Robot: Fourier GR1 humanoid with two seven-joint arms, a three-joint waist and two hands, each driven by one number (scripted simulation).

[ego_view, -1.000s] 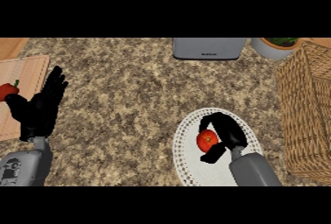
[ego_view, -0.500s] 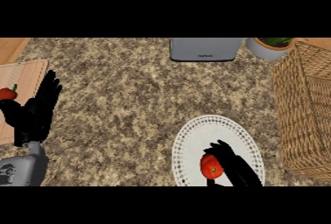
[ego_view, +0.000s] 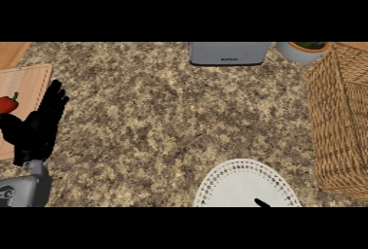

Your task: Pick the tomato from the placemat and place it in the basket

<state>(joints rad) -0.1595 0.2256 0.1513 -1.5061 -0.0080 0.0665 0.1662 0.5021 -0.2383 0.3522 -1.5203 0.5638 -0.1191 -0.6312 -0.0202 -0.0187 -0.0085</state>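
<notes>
Looking down, you see no tomato; only a black right-hand tip (ego_view: 262, 203) shows at the white placemat (ego_view: 244, 182), its fingers' state hidden. Probably carrying: next swing right, over the basket (ego_view: 343, 121). Left hand (ego_view: 39, 129) rests, fingers straight.

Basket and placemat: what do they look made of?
Basket: looks like woven wicker, tan and matte; crossing strands show along its walls. Placemat: white, probably lace-like fabric or perforated vinyl; its scalloped rim shows small openings, but the look leaves the material open.
</notes>
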